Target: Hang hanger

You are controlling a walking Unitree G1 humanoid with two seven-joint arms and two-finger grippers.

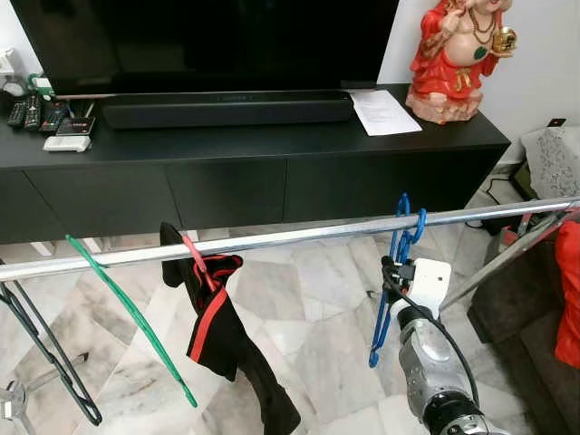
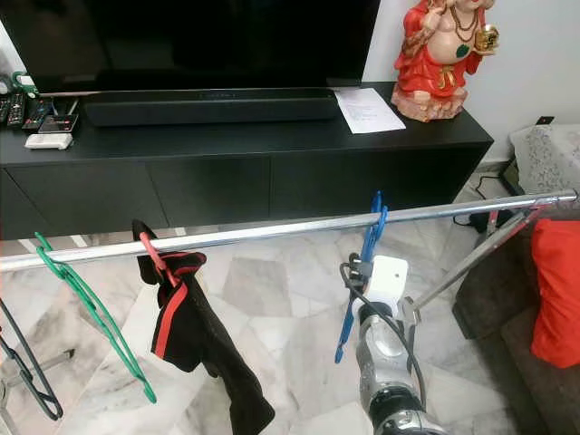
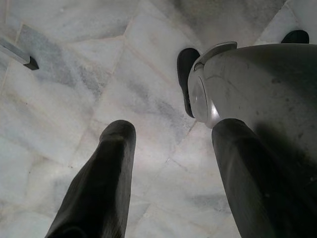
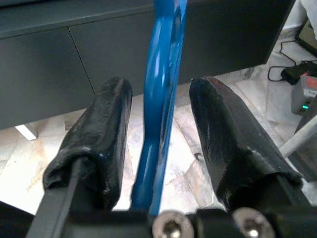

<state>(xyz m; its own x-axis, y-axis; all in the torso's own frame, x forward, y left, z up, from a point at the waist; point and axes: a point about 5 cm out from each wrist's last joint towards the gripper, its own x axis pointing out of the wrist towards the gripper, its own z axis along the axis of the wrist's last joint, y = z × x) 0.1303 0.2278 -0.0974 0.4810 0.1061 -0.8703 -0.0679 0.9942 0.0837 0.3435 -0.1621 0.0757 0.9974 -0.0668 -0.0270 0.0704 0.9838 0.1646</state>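
Left end effector (image 3: 166, 183) hangs idle over the marble floor (image 3: 74, 89), its fingers spread wide on nothing. Right end effector (image 4: 161, 148) is raised just below the steel rail (image 1: 290, 237), its fingers standing slightly apart on either side of the blue hanger (image 1: 397, 263), apparently not pinching it. Hook of that hanger sits over the rail directly above the end effector; its long axis drops steeply down. Judged hung; the right arm, the nearer, need only withdraw.

Blue plastic hanger (image 1: 396, 272), hooked over the silver rail (image 1: 272, 239).
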